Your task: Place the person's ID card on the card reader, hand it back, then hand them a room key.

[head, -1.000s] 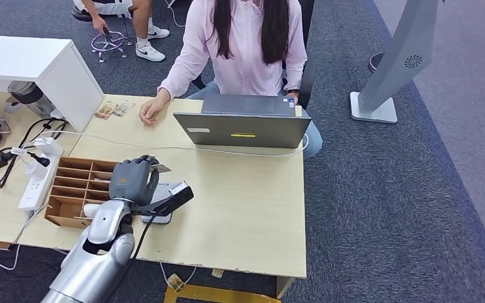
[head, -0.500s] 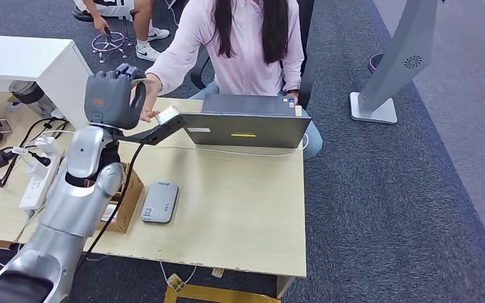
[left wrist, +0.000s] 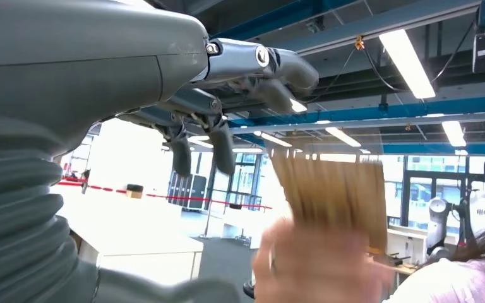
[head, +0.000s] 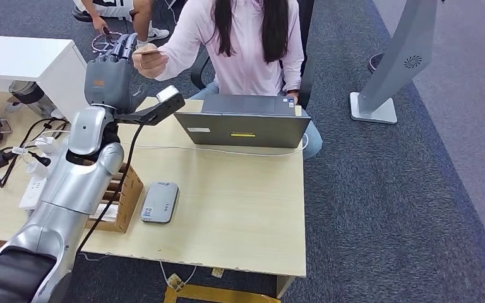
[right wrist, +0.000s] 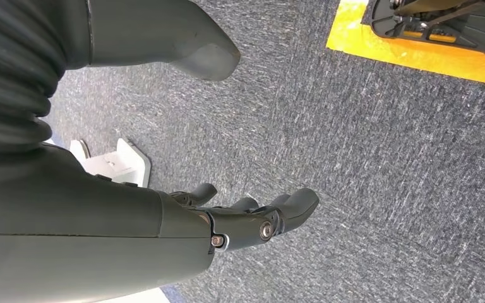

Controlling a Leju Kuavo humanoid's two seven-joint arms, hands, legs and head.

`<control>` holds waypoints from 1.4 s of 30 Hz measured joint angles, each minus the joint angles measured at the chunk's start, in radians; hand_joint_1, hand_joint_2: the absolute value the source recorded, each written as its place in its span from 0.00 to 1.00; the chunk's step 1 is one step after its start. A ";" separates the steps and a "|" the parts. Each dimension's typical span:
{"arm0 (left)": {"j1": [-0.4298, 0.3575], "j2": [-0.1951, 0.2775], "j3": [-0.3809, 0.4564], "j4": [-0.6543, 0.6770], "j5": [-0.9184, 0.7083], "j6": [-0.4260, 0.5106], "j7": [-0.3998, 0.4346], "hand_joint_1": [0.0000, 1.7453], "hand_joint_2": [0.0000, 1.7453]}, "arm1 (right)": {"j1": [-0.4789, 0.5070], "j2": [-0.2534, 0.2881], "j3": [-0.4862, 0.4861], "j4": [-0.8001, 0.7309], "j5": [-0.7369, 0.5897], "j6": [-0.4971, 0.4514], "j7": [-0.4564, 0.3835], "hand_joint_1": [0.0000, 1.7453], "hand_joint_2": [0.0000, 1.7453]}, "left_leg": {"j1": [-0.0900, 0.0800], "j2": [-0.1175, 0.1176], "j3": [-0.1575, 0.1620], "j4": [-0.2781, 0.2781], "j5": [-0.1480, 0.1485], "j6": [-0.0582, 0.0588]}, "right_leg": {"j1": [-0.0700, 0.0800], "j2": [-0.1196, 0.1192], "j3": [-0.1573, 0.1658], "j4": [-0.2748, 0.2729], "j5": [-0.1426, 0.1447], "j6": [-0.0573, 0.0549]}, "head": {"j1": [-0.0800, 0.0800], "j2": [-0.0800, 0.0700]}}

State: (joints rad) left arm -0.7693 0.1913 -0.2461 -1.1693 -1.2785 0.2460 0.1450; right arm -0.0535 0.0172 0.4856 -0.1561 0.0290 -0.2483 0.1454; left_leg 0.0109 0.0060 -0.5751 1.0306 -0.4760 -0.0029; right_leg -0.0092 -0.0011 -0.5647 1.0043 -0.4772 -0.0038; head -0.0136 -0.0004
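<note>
My left hand is raised high over the table's far left corner, fingers spread, nothing in them. Just beyond its fingertips a person's hand pinches a tan card; the left wrist view shows this card blurred, above the person's hand and apart from my fingers. The grey card reader lies flat on the table with nothing on it. My arm partly covers the wooden card box. In the right wrist view my right hand hangs over carpet, fingers loosely extended, holding nothing.
The person in pink sits behind a grey laptop at the table's far side. A white cabinet, a power strip and cables crowd the left end. A grey floor stand rises at the right. Another person sits further back.
My left arm swung up from the wooden box towards the person, carrying a card. The person's hand now holds the card and has lifted, and my fingers have spread.
</note>
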 joint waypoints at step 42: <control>1.151 0.138 0.186 -0.730 -0.007 0.031 -0.054 0.00 1.00 | 0.024 0.000 -0.053 0.000 -0.113 -0.052 0.010 0.00 1.00 | 0.000 0.000 -0.001 -0.001 -0.003 0.001 | 0.000 0.000 0.000 0.000 -0.003 0.001 | -0.001 0.000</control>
State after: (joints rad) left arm 0.3819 0.3298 -0.0599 -1.8995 -1.2851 0.2766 0.0905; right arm -0.0295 0.0175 0.4331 -0.1560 -0.0842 -0.3007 0.1554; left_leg 0.0109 0.0063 -0.5762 1.0295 -0.4794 -0.0022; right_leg -0.0092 -0.0014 -0.5648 1.0040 -0.4804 -0.0025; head -0.0143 -0.0004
